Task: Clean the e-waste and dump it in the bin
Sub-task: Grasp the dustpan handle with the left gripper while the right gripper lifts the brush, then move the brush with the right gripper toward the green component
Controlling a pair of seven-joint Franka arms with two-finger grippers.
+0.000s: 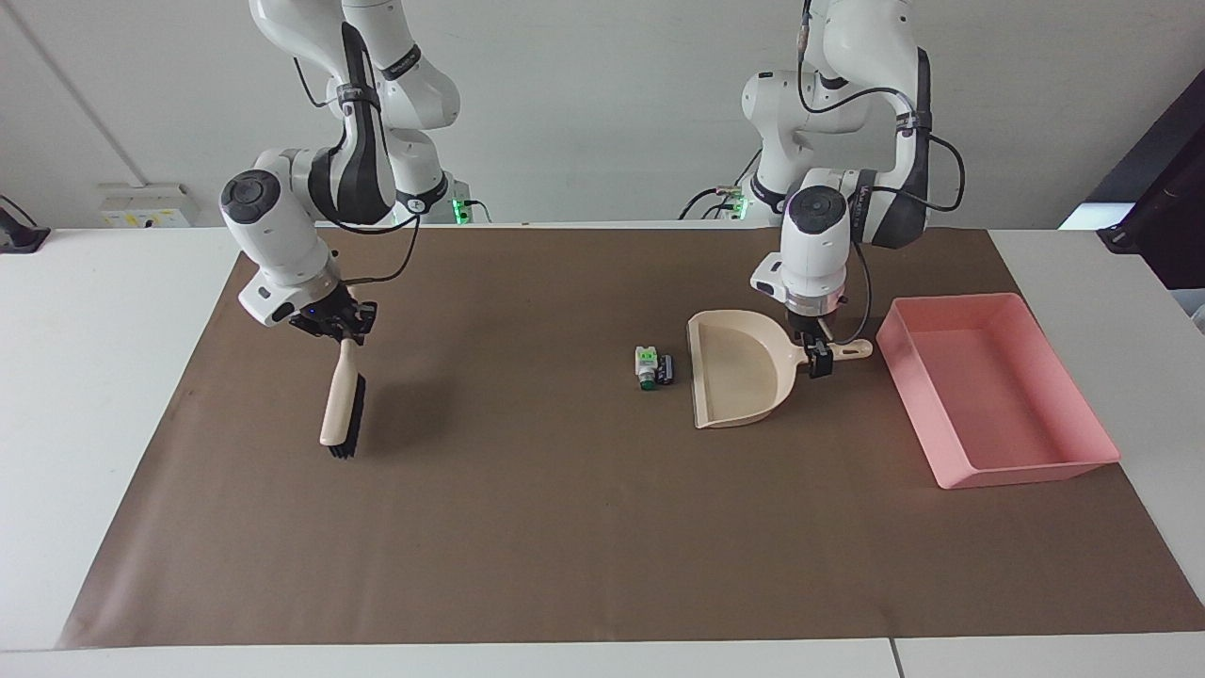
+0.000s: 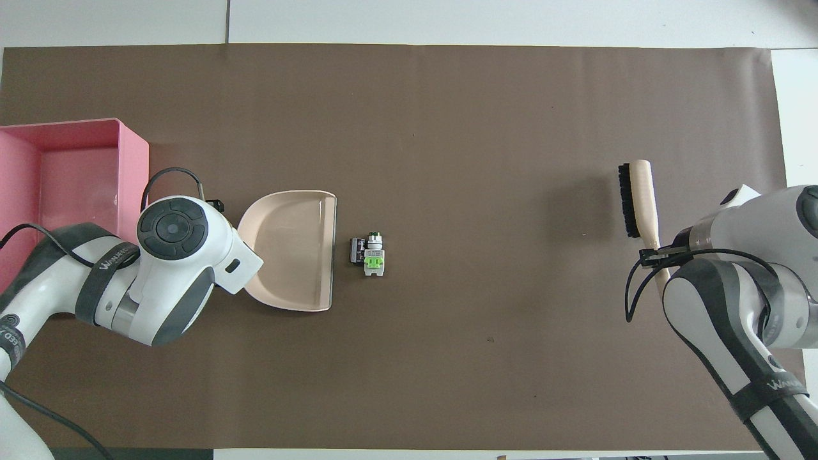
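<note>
Facing view first: the brush [image 1: 341, 405] hangs clamped by its handle in the right claw [image 1: 345, 330], bristle end down at the brown mat [image 1: 565, 527], at the right arm's end of the table. The e-waste [image 1: 655, 367], a white-and-green piece touching a dark one, lies just beside the dustpan's [image 1: 739, 372] open lip. The dustpan's handle points toward the pink bin [image 1: 998, 391]; the left claw [image 1: 817, 362] stands at that handle, fingers apart around it, grip unsettled I judge.
</note>
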